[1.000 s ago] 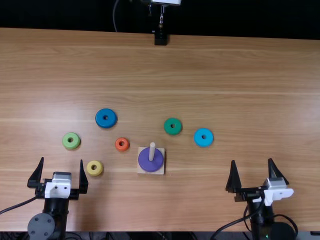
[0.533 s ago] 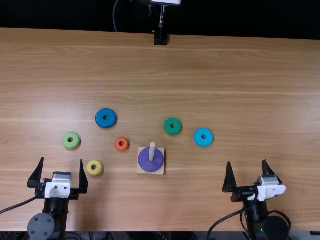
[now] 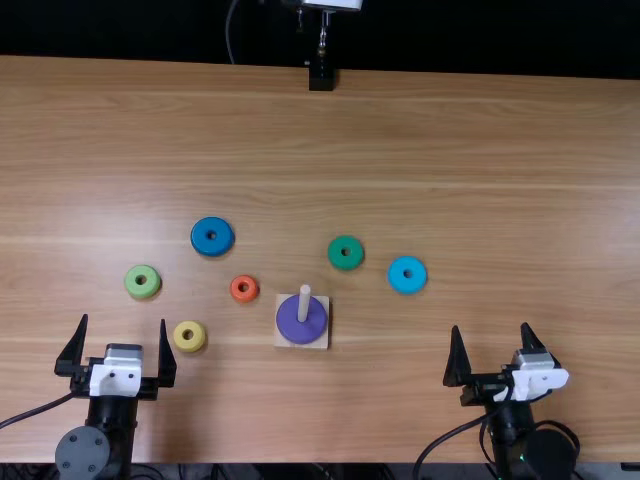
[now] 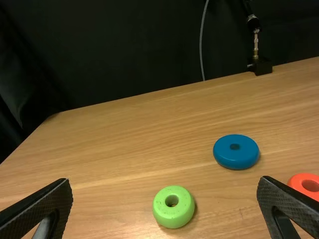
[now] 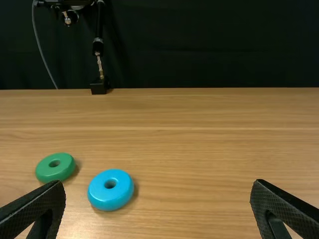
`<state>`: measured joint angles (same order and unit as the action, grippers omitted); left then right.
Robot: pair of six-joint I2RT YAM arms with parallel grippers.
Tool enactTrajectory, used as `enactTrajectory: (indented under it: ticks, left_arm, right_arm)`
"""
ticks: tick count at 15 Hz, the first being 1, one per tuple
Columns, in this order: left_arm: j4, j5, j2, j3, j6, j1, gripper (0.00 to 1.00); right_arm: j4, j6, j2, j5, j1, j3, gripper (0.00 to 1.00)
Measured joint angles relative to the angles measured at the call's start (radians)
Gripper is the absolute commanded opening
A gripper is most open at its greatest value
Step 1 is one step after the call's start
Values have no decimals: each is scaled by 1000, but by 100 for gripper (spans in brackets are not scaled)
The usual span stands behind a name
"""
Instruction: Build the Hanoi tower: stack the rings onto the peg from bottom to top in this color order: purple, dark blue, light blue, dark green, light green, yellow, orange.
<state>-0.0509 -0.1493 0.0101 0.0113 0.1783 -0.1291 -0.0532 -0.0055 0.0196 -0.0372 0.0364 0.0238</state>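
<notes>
The purple ring (image 3: 302, 320) lies around the peg (image 3: 304, 303) on its square wooden base (image 3: 284, 338). Loose on the table are the dark blue ring (image 3: 212, 236), light blue ring (image 3: 407, 274), dark green ring (image 3: 346, 252), light green ring (image 3: 142, 281), yellow ring (image 3: 189, 336) and orange ring (image 3: 244, 288). My left gripper (image 3: 118, 342) is open and empty, just left of the yellow ring; in its wrist view, the left gripper (image 4: 165, 208) has the light green ring (image 4: 173, 207) ahead. My right gripper (image 3: 502, 350), also open and empty, stands nearer the front edge than the light blue ring; right gripper (image 5: 157, 208).
A black stand (image 3: 321, 78) rises at the table's far edge, with a thin cable beside it. Both arms stand at the near edge of the wooden table (image 3: 480, 140), and cables loop beside them.
The right gripper has shifted a little to the left and slightly toward the near edge, still open. The left arm and the rings have kept still.
</notes>
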Motion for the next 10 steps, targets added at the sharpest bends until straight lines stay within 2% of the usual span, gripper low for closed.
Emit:
enactTrajectory:
  ticks: [10]
  left_arm:
    - [-1,0,0,0,0,8,100]
  right_arm:
    - [1,0,-7,0,0,0,100]
